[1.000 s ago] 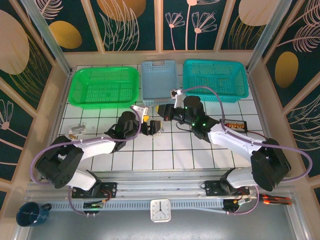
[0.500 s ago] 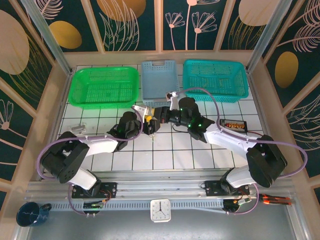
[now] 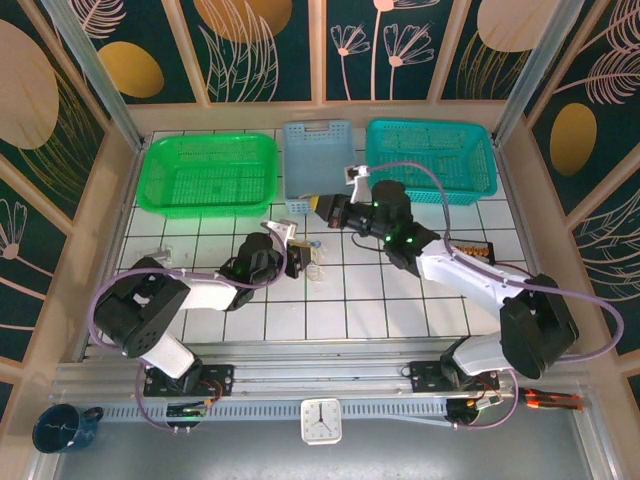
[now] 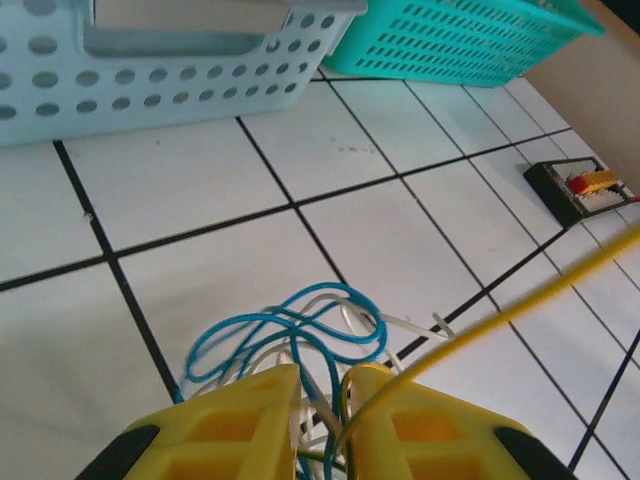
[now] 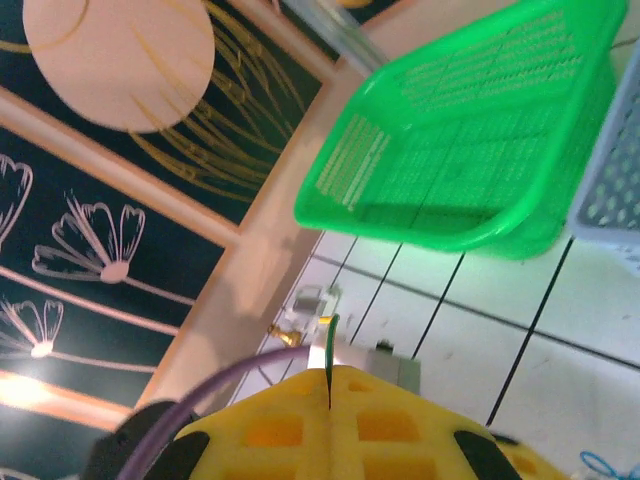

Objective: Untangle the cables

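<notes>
The cables are a small knot of blue and whitish loops on the white tiles, lying just right of my left gripper in the top view. In the left wrist view my left gripper has its yellow fingers pinched on strands of this knot. A yellow cable runs taut from the knot up to the right. My right gripper hangs near the light blue basket. In its wrist view the right gripper is pressed shut on a thin greenish-yellow strand that pokes out between the fingers.
Three baskets line the back: green, light blue, teal. A small black board lies at the right, and a small clear part sits near the left wall.
My left gripper has closed from wide open onto the knot of cables. My right gripper has moved back toward the light blue basket, drawing the yellow cable taut.
</notes>
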Robot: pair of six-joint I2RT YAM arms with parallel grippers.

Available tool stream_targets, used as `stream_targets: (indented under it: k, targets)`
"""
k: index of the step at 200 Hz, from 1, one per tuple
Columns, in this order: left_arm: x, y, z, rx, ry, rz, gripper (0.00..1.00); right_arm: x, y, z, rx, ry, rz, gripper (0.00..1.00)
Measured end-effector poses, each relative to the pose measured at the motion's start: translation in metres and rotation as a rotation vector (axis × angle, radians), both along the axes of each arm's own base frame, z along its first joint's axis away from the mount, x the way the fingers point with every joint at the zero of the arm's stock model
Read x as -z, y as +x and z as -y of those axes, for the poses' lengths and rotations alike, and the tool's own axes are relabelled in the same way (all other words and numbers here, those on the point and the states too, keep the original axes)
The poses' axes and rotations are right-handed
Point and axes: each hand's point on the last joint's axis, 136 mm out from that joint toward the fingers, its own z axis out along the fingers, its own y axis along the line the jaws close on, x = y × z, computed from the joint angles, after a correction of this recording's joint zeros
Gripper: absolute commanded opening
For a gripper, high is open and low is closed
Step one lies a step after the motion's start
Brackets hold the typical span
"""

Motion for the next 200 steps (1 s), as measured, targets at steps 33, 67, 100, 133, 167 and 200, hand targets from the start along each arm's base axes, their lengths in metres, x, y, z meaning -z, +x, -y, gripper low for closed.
stream_targets:
  k: [33,67,100,133,167,200]
  targets:
    - [0.017,-0.003,-0.002,-0.002,0.02,-0.031,0.22,-0.028,0.016,0.027,0.067,0.063,0.046,0.0]
    - [0.034,-0.008,-0.007,-0.006,0.048,-0.071,0.22,-0.064,0.022,0.05,0.116,0.12,0.13,0.0]
    - [0.038,-0.008,-0.007,-0.008,0.051,-0.08,0.22,-0.084,0.035,0.074,0.184,0.14,0.179,0.0]
    - [0.037,-0.008,-0.007,-0.011,0.046,-0.085,0.29,-0.085,0.059,0.108,0.307,0.12,0.202,0.0]
    - [0.022,-0.008,-0.006,-0.016,0.02,-0.069,0.43,-0.085,0.086,0.155,0.487,0.079,0.24,0.0]
    - [-0.003,-0.007,-0.005,-0.02,-0.023,-0.041,0.64,-0.082,0.111,0.199,0.655,0.041,0.254,0.0]
